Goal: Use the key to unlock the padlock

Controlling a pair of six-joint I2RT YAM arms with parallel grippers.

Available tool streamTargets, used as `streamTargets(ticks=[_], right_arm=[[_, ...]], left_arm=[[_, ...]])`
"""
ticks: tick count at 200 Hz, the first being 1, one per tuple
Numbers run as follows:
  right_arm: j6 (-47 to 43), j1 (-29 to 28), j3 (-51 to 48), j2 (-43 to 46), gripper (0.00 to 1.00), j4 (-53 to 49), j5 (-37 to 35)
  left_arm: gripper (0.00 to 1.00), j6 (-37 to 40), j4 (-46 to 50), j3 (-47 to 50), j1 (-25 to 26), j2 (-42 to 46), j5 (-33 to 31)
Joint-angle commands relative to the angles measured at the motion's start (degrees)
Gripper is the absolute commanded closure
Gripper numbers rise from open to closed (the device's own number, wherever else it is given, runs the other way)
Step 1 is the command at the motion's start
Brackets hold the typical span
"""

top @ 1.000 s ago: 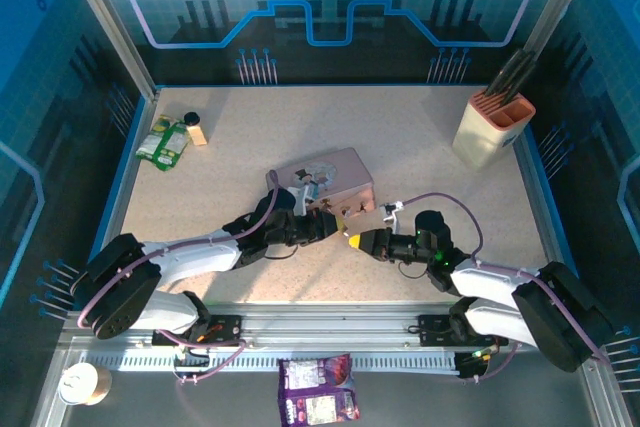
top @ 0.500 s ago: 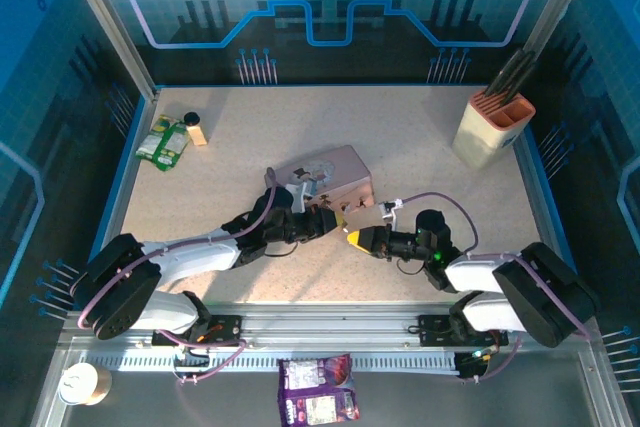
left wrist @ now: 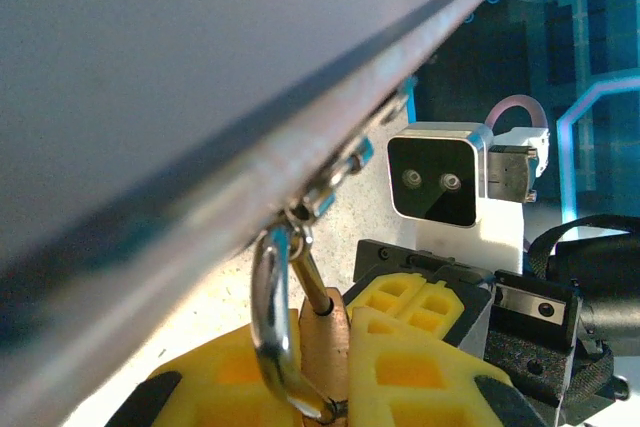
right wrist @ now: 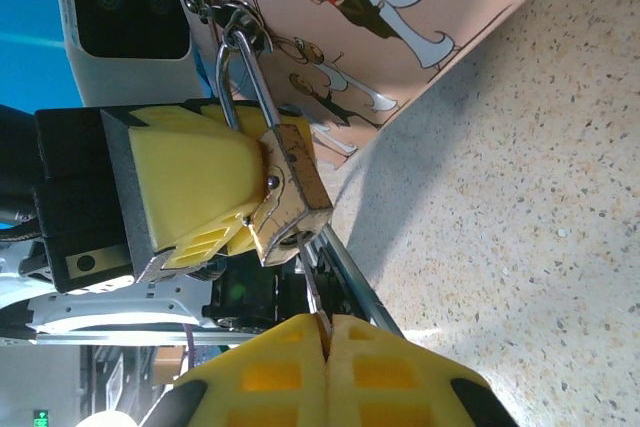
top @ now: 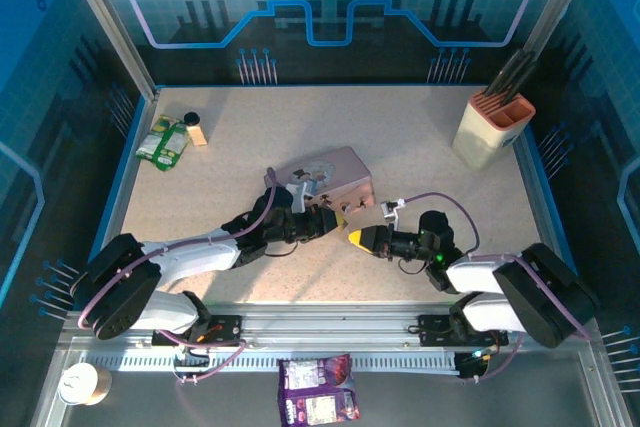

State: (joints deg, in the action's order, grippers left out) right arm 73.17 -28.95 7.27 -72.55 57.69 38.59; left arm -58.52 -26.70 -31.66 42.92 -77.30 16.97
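The left gripper (right wrist: 215, 209) is clenched on the brass padlock (right wrist: 290, 182), which hangs from the clasp of the pink box (right wrist: 400, 7), so its keyhole faces the key (right wrist: 313, 302) pinched in the right gripper (right wrist: 326, 332).

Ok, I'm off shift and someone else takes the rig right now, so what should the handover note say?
Left tool: shut on the padlock, which hangs from the box.
Right tool: shut on the key, tip at the padlock's underside; inserted or not, unclear.
Done: both grasped, key lined up.
To do: seat key, turn, open the padlock, which looks locked.
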Motion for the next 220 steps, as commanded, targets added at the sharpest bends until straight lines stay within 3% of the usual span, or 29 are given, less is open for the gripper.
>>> streamTargets(ticks=[1,25,87,151,196,220], right_arm=[[-4.17,1.61,2.12,4.90,1.00,-6.72,-0.98],[-5.02,1.78,2.66,6.72,1.00,-9.93,-0.57],[-0.12,1.84,2.62,4.26,1.00,-1.33,0.86],[-1.64,1.78,3.12,6.96,1.00,-4.90,0.64],[-14.58,1.61,6.40,12.61,1.00,-23.26,-1.43],[-15.15,1.79,6.62,14.50,1.00,-24.45,-1.78]], left_arm=[[1.00,-1.33,-6.79,0.11,1.17,0.13,5.79],[1.00,-1.34,-7.56,-0.22,1.60,0.22,6.40],[1.00,-0.87,-9.25,-0.56,2.36,-0.39,7.82],[1.00,-0.04,-9.55,-0.86,2.52,-1.19,9.55],[1.00,0.18,-10.01,-1.04,2.58,-1.24,10.35],[1.00,0.21,-10.52,-1.04,2.59,-1.43,10.82]])
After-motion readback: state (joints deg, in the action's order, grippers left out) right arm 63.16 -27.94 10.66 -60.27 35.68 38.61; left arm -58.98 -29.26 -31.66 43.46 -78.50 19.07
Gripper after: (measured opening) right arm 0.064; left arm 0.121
